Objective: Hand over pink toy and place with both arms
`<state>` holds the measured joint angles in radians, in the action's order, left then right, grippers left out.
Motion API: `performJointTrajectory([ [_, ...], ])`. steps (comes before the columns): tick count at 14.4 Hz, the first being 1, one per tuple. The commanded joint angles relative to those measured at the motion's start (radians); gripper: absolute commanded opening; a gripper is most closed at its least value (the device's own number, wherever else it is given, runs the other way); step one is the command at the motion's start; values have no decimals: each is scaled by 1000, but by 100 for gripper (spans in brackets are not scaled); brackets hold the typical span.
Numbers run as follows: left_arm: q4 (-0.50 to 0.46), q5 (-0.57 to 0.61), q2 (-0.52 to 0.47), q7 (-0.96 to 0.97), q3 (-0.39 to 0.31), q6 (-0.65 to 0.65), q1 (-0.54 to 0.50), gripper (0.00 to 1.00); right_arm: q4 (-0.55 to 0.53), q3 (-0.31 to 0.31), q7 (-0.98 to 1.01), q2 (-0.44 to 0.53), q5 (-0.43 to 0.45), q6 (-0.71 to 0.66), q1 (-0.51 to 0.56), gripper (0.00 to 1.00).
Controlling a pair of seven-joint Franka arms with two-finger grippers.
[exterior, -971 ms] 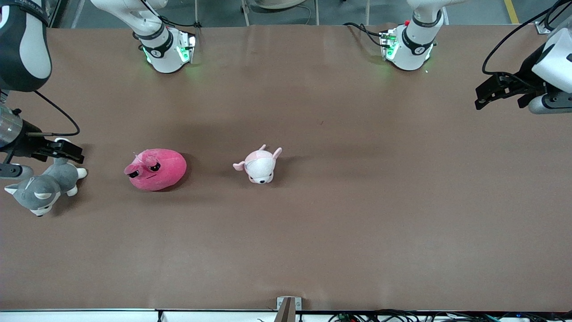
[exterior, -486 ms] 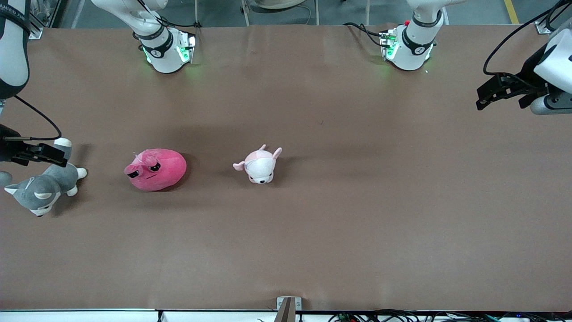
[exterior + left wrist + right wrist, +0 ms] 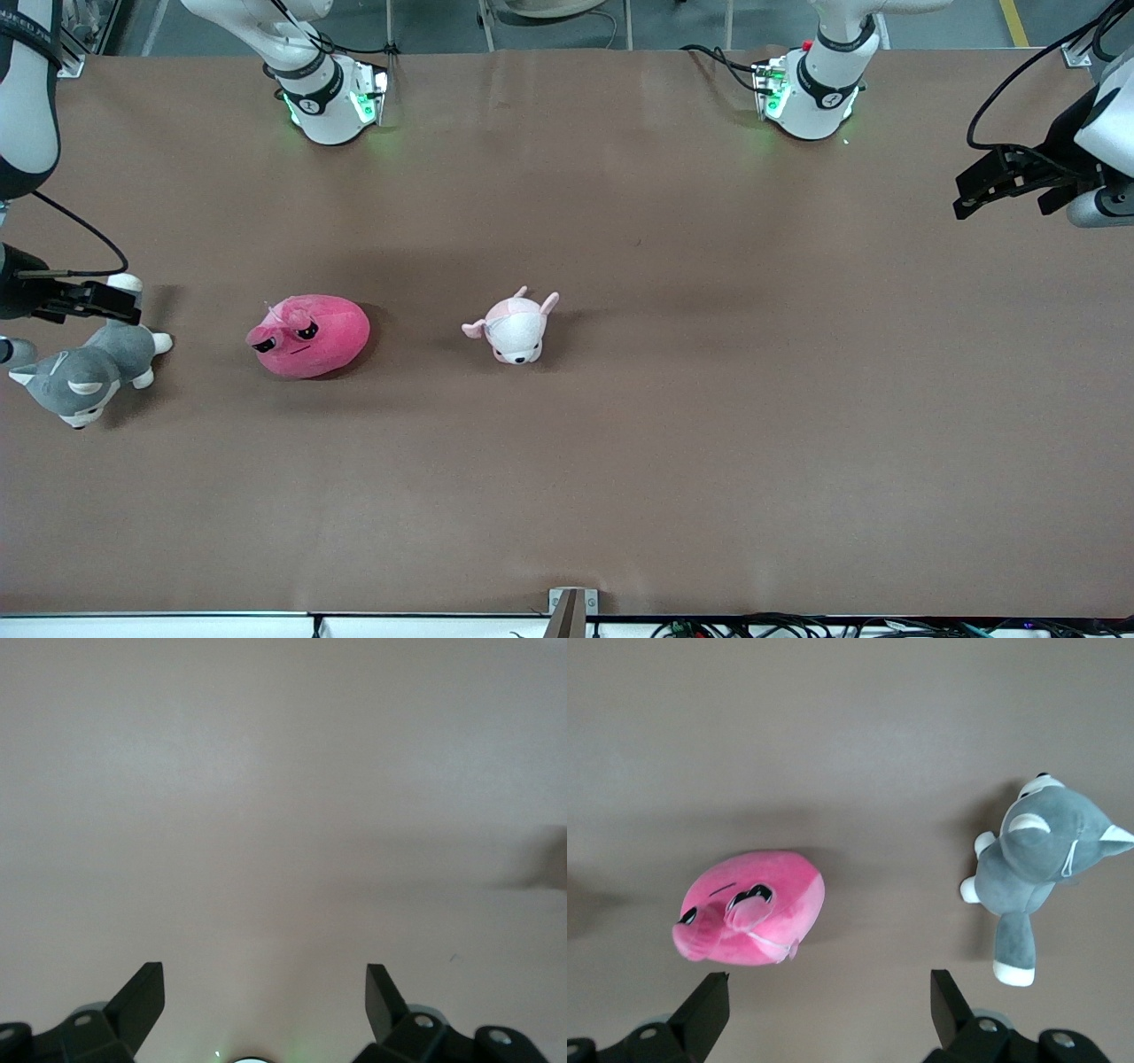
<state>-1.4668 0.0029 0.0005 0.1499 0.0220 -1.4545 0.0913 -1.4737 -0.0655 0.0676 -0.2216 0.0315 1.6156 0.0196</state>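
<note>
On the table: three soft toys are laid in a row on the brown table cover (image 3: pixel 709 425).
Bright pink toy: a round, bright pink plush toy with dark eyes (image 3: pixel 308 336) is lying flat on the cover, toward the right arm's end. No finger is touching it.
Pale pink toy: a small pale pink and white plush puppy (image 3: pixel 514 328) is seen near the middle of the table, well apart from the bright one.
Grey toy: a grey and white plush husky (image 3: pixel 84 372) is lying at the edge of the right arm's end, beside the bright pink toy.
Right gripper: the right gripper (image 3: pixel 93 301) is held over the grey husky, its fingers apart and nothing between them. In the right wrist view both the bright pink toy (image 3: pixel 749 920) and the husky (image 3: pixel 1041 868) are shown below it.
Left gripper: the left gripper (image 3: pixel 988 188) is held over bare cover at the left arm's end, fingers spread wide, nothing gripped; this arm is waiting.
Stage: a start or an end of the task would both be fitted by these toys on the table.
Risk: two toys are pink, so the wrong one may be taken. Since the right gripper is over the husky, that toy may be caught instead. A soft round body may be pinched badly and may slip during a handover.
</note>
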Motion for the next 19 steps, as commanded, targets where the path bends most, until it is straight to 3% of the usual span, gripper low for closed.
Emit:
performJointTrajectory([
  [1, 5, -15, -7, -16, -11, -4, 1, 100, -13, 6, 3, 44, 5, -46, -3, 100],
  [10, 5, -15, 0, -17, 9, -4, -30, 100, -164, 4, 0, 252, 5, -97, -6, 100],
  [12, 5, -15, 0, -16, 44, -4, -65, 100, -174, 4, 0, 278, 5, -105, -4, 100],
  [19, 6, -15, -4, -15, 47, -4, -68, 100, -174, 7, -2, 332, -13, -125, -6, 100],
])
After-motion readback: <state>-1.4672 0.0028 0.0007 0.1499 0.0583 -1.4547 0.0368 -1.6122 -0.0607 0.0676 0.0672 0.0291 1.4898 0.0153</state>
